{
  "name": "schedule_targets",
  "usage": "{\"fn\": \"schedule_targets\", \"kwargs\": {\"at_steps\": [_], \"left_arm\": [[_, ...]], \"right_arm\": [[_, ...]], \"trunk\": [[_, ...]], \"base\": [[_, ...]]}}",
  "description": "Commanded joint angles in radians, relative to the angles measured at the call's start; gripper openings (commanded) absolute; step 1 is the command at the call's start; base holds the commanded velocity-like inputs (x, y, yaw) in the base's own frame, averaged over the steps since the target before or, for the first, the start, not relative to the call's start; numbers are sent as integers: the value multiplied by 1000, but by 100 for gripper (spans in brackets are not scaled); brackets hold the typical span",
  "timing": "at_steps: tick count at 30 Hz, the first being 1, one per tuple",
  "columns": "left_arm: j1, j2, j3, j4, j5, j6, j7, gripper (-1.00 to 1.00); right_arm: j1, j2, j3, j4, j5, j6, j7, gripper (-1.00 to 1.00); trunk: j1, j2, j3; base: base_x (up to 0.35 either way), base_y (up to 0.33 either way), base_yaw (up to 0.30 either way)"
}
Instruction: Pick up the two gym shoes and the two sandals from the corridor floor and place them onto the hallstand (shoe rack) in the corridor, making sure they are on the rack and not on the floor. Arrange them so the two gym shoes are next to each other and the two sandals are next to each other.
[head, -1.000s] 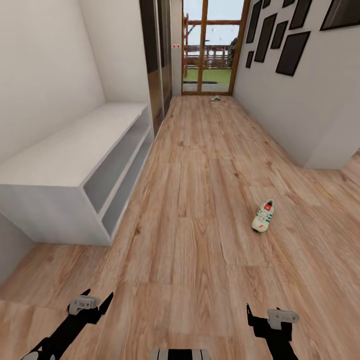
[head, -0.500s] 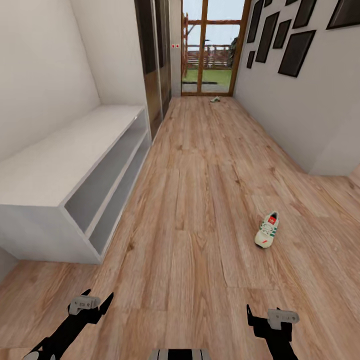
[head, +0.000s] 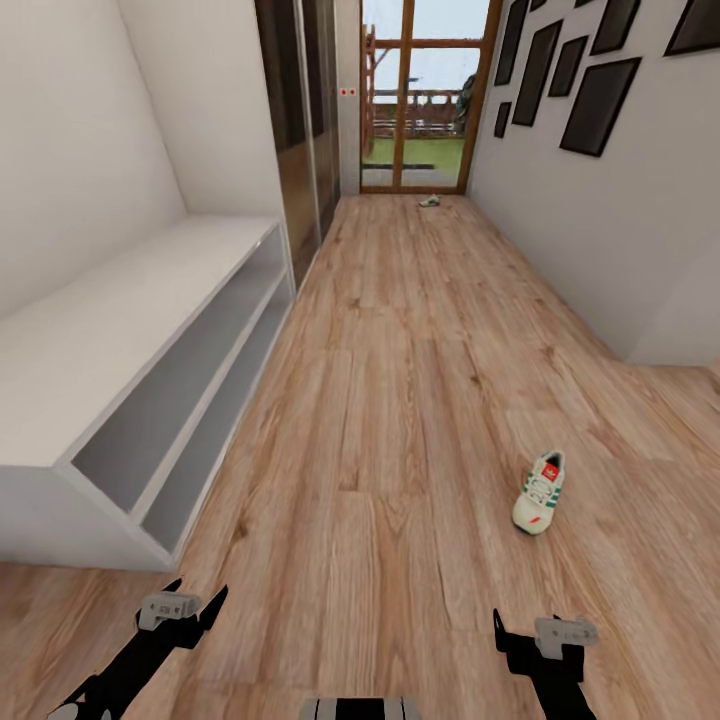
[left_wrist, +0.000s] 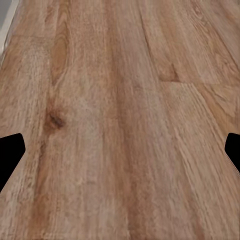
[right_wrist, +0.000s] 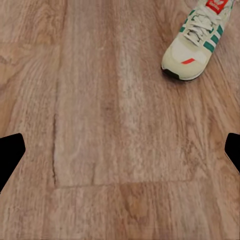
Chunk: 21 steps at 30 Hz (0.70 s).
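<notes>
With both claws spread wide and empty, the right claw (head: 545, 630) could nudge the near gym shoe (head: 539, 491) away by closing off-centre.

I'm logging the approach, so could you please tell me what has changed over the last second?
Only the view shifted: the robot rolled forward, so the near shoe and the rack sit closer. Both stayed put on the floor. The left gripper and right gripper remain open and empty.
</notes>
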Motion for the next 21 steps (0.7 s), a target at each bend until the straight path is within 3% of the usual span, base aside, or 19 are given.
{"fn": "schedule_targets", "kwargs": {"at_steps": [1,21], "left_arm": [[0,0,0,0,0,0,0,100],[0,0,1,2,0,-1,0,100]], "right_arm": [[0,0,0,0,0,0,0,100],[0,0,0,0,0,0,0,100]], "trunk": [[0,0,0],[0,0,0]], "base": [[323,-96,0],[320,-80,0]]}}
